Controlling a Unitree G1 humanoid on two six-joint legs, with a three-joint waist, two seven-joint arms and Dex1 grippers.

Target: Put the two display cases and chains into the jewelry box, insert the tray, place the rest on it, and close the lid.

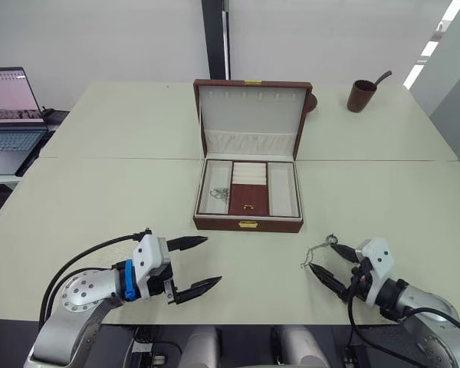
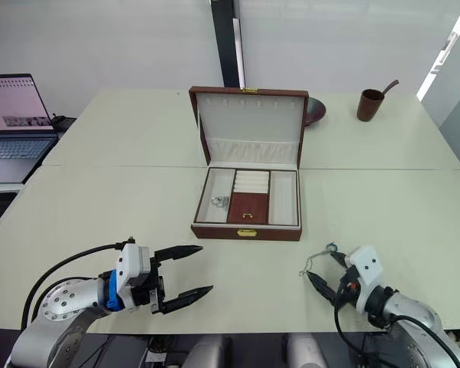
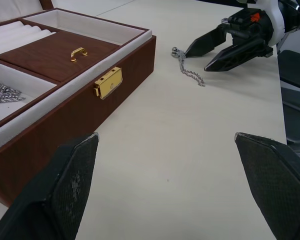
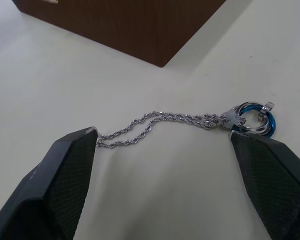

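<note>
**Q:** Where did the jewelry box (image 1: 248, 192) stand, and what was in it?

**A:** It sat mid-table (image 1: 123, 192) with its lid raised upright behind it. The tray showed three sections: a silver chain in the box (image 1: 218, 194) lay in the left one, and a brown panel with a small gold handle filled the near half of the middle one, with cream ring rolls behind it.

**Q:** And the second chain?

**A:** The loose chain (image 4: 160, 122) lay flat on the table, in front of the box's right corner and apart from it. A blue ring (image 4: 253, 120) was fixed at one end.

**Q:** What were the arms doing?

**A:** The right gripper (image 1: 327, 259) was released, its black fingers spread on either side of the loose chain, gripping nothing. The left gripper (image 1: 193, 266) hung over the near left part of the table, also spread wide and empty.

**Q:** Anything else on view?

**A:** A brown cup (image 1: 361, 95) stood at the far right, and a laptop (image 1: 11, 115) sat open off the left edge.
</note>
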